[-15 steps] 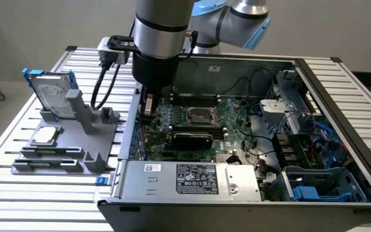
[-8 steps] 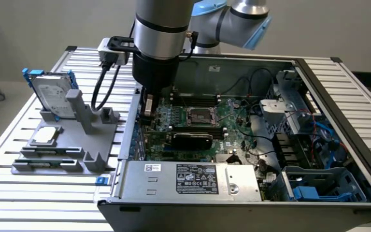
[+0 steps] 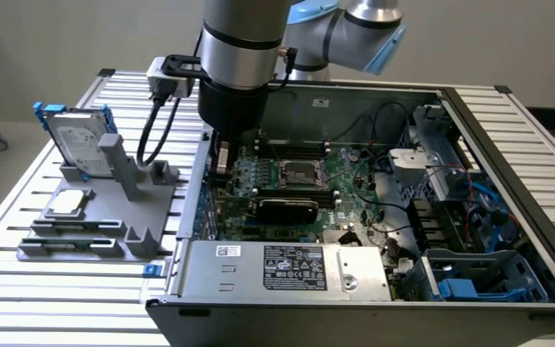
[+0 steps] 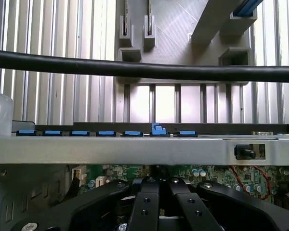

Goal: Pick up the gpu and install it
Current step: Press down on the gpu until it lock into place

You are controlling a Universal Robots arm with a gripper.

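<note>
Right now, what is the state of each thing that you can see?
Gripper: shut, empty.
Gpu: on the motherboard, not held.
Case: open.
Hard drive: upright in the rack.
Chip: flat on the rack.

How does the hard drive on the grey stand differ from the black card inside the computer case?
The hard drive stands upright in the grey stand outside the case; the gpu lies low on the motherboard inside it. The hard drive is silver with blue clips; the gpu shows a glossy black rounded shroud. Both are slim and rectangular.
</note>
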